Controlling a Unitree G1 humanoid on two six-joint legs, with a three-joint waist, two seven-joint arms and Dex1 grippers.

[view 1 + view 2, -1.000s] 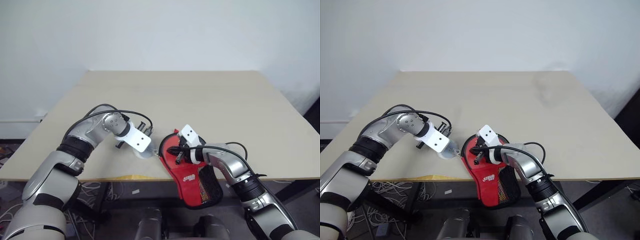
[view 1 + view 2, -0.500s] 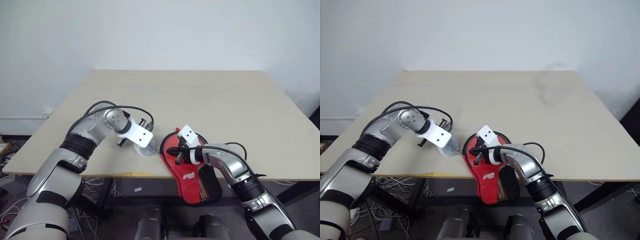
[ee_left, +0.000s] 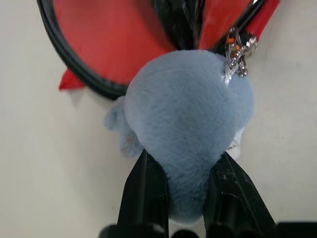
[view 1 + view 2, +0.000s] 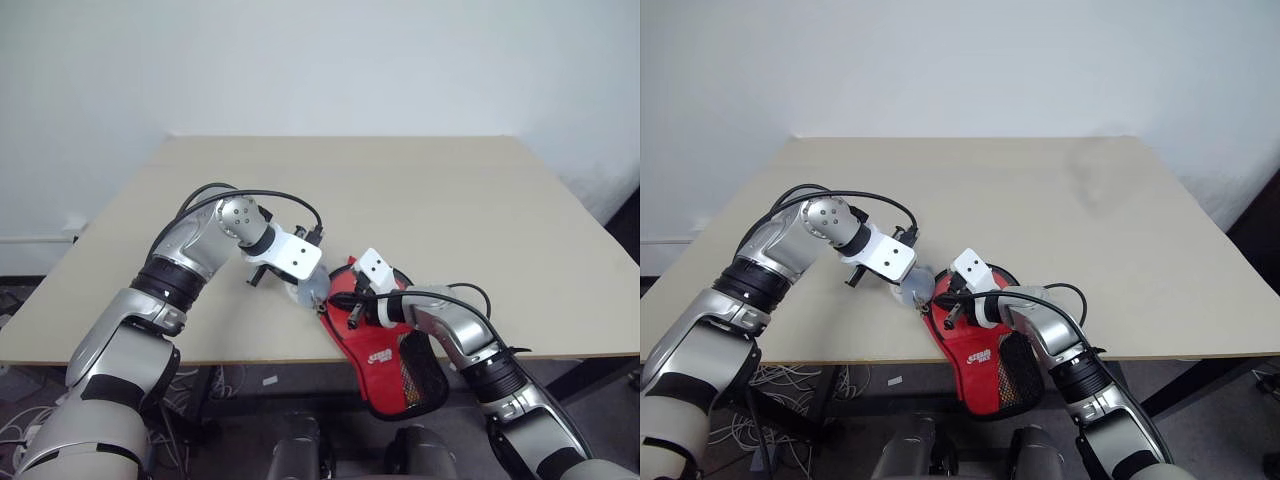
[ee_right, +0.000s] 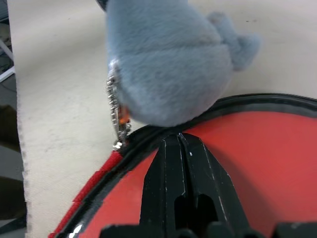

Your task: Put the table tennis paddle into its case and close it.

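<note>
A beige table (image 4: 450,210) carries the red case (image 4: 375,335), which lies at the near edge with its mesh end hanging over. The wrist views reveal what the head views blur: the left gripper (image 3: 185,198) clamps a grey plush charm (image 3: 188,119) chained to the zipper, and the right gripper (image 5: 181,148), fingers pressed together, pins the case's red face. The paddle is hidden from sight.

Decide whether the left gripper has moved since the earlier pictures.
Yes. The left gripper, shut on the grey plush charm, has moved rightward, closer to the red fabric case.
</note>
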